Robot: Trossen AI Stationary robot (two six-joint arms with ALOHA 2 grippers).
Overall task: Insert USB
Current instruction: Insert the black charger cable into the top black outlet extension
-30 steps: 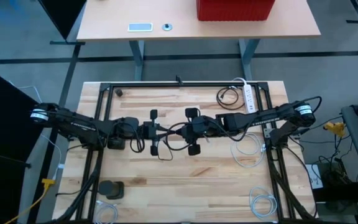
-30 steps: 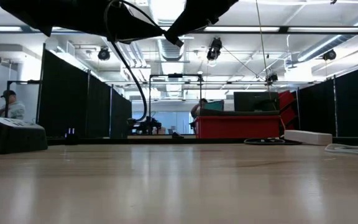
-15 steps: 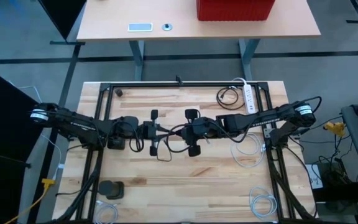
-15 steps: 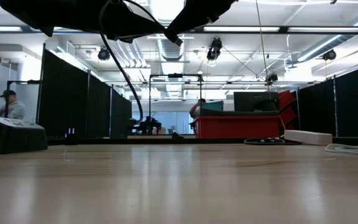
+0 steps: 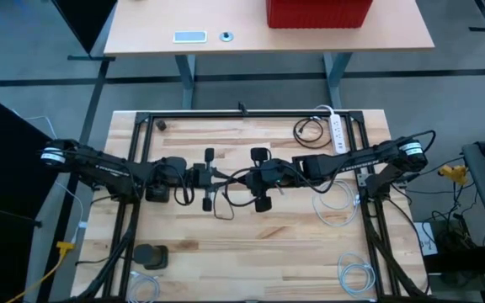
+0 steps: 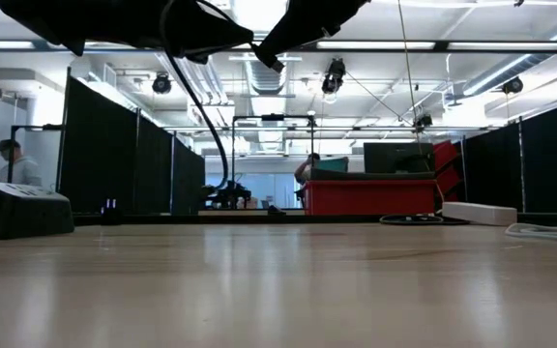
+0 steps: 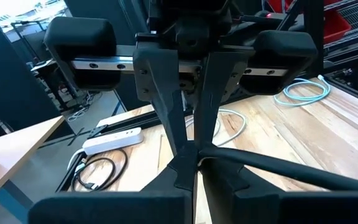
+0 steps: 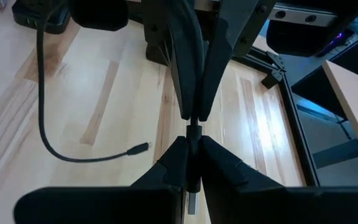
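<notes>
Both grippers meet fingertip to fingertip above the middle of the table. My left gripper (image 5: 211,178) comes from the left and my right gripper (image 5: 255,176) from the right, and both are shut. Between the tips sits a small black connector (image 8: 193,132). A black cable (image 7: 278,165) leaves this meeting point. It hangs below the grippers in a slack loop (image 6: 211,126), clear of the table. Its free end carries a small plug (image 8: 143,147). The low view shows the dark arms along its top edge. My left gripper pinches the black cable's end (image 7: 199,154) between its two fingertips, level from the table's left. The cable trails off slack beside the fingers, lifted clear of the table. My right gripper pinches the black connector (image 8: 193,138) between its two fingers, slanting down from the table's right, lifted clear. A silvery metal piece (image 8: 192,202) shows farther back between the fingers.
A black frame (image 5: 242,114) runs around the work area. A white power strip (image 5: 338,130) and a coiled black cable (image 5: 308,129) lie at the far right. White cable coils (image 5: 335,202) (image 5: 356,273) lie on the right, and a black block (image 5: 150,255) lies near left. A person (image 6: 10,159) sits beyond the table.
The cable loop hanging below the grippers has swung a little from side to side. Both grippers have kept their place, shut.
</notes>
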